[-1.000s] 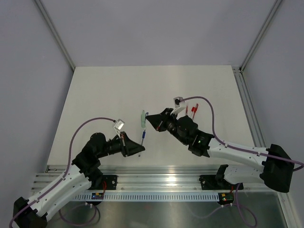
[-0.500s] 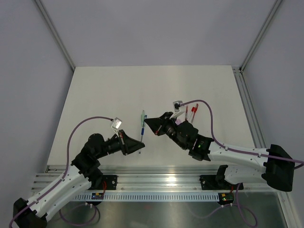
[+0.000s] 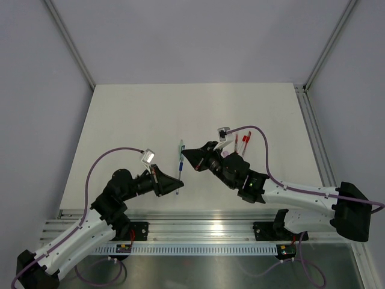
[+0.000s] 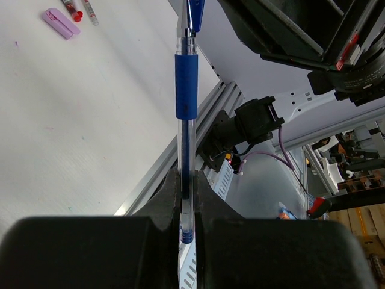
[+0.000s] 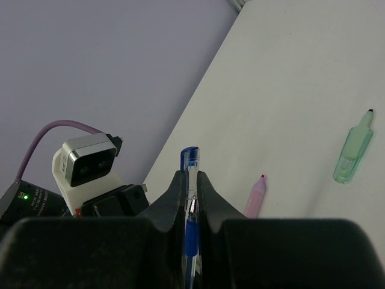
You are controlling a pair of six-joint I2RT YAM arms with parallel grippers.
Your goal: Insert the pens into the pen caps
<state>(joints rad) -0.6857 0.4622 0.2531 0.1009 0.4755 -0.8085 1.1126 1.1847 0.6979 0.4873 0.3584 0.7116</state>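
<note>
The left gripper (image 3: 178, 183) is clamped on the lower barrel of the blue pen (image 4: 186, 87), which points toward 12 o'clock over the table's (image 3: 132, 120) 6 o'clock side. The right gripper (image 3: 184, 154), reaching in from 4 o'clock, is pinched on the blue pen cap (image 5: 190, 158) at the pen's tip end. A pale green highlighter (image 5: 353, 150) and a pink cap (image 5: 255, 195) lie on the table.

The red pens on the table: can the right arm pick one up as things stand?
Probably not yet. The right gripper is shut on the blue pen, which the left gripper also holds. The red pens lie uncovered beside it.
</note>
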